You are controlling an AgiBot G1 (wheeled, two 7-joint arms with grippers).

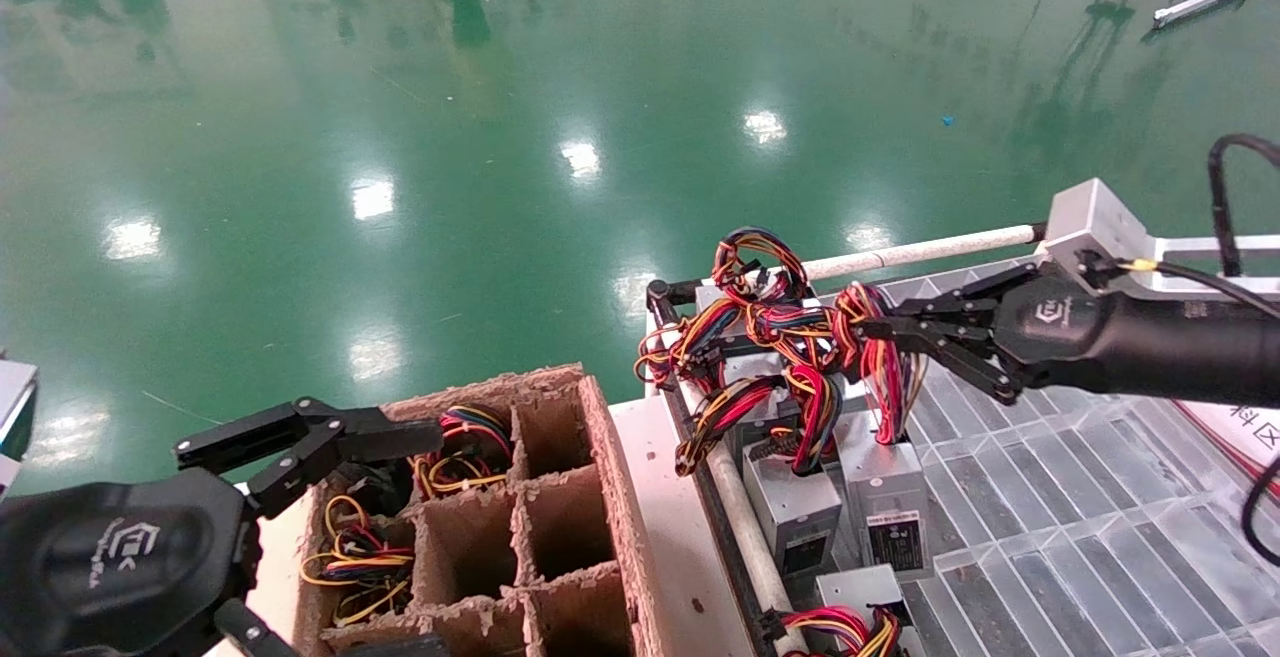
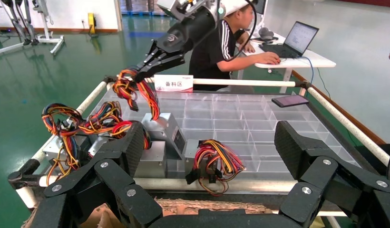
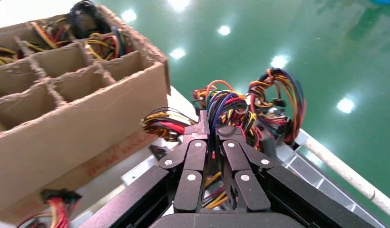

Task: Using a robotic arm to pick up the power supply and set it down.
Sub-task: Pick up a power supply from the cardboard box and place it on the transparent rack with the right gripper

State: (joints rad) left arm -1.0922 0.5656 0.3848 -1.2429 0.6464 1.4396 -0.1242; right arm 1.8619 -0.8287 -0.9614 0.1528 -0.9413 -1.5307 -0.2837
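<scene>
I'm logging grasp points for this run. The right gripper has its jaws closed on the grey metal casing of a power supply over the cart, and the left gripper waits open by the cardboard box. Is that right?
Not quite. The right gripper is closed on the wire bundle of the power supply, not its metal casing; the right wrist view shows the wires pinched between the jaws. The rest holds: it is over the cart, and the left gripper waits open by the cardboard box.

A robot lab or workshop hall: a glossy green floor [image 1: 500, 137] mirrors ceiling lights all round the cart [image 2: 221, 118], a railed trolley with clear plastic dividers. Behind the cart a person [image 2: 221, 45] works at a laptop [image 2: 297, 38] on a white desk [image 2: 307, 59]. Metal stands [image 2: 26, 28] rest on the floor well beyond the cart.
</scene>
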